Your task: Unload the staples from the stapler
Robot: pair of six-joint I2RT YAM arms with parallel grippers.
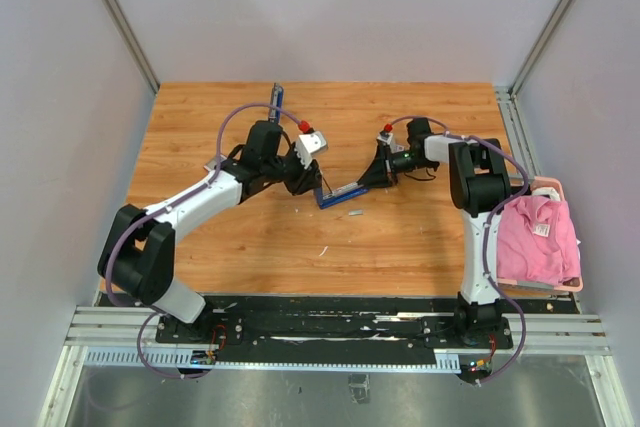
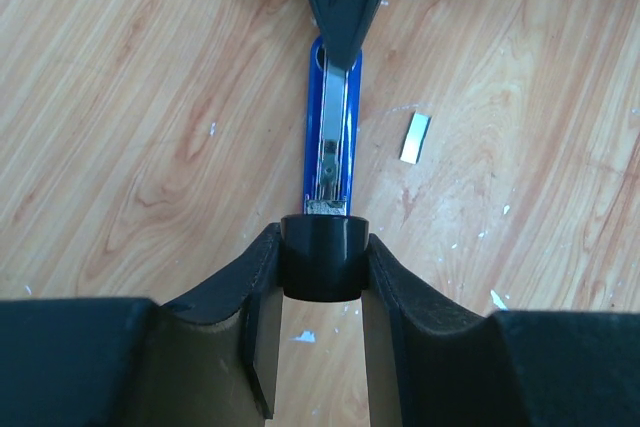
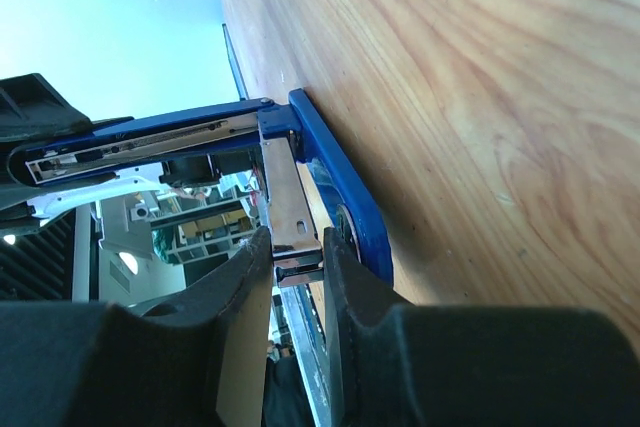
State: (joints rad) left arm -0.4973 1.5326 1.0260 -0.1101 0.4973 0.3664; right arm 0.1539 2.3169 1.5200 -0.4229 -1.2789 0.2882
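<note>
The blue stapler lies mid-table between both grippers, its top swung open. My left gripper is shut on the stapler's black end piece. The blue base and its metal magazine run away from it. My right gripper is shut on the end of the silvery metal rail, beside the blue base. The opened top arm shows in the right wrist view. A short silvery staple strip lies loose on the wood beside the stapler; it also shows in the top view.
A pink cloth sits in a pink basket at the table's right edge. A narrow dark blue object lies near the back. Small white flecks dot the wooden table.
</note>
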